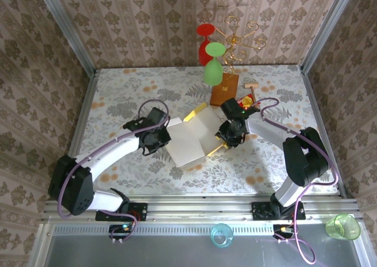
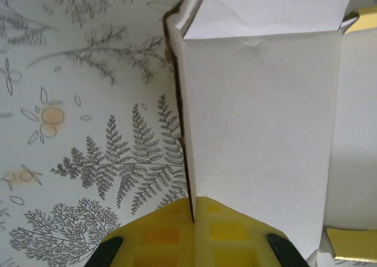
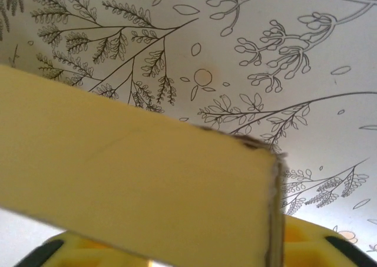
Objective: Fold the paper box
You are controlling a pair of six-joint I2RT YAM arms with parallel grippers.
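**Colleague:** Where is the paper box right now?

**Me:** On the counter, half formed, directly between my two sets of jaws. The left jaws are closed on the near edge of a white wall. The card runs straight into the seam between the pads and stretches away ahead of them, with a folded flap at its far end.

**Colleague:** And the right side?

**Me:** A yellow flap lies across just ahead of the right jaws and hides the gap. I cannot tell whether they are pinching it or only sitting against it.

**Colleague:** So how do you do this step well?

**Me:** I read the step as raising the sides along their creases. I'd use the left jaws as a firm anchor and swing the wall rather than pull it, so the card hinges on the scored line instead of buckling. On the right I'd press close to the crease and go slowly, because the flap's corner looks frayed. I'd move both sides together, or the light box may skid across the counter.
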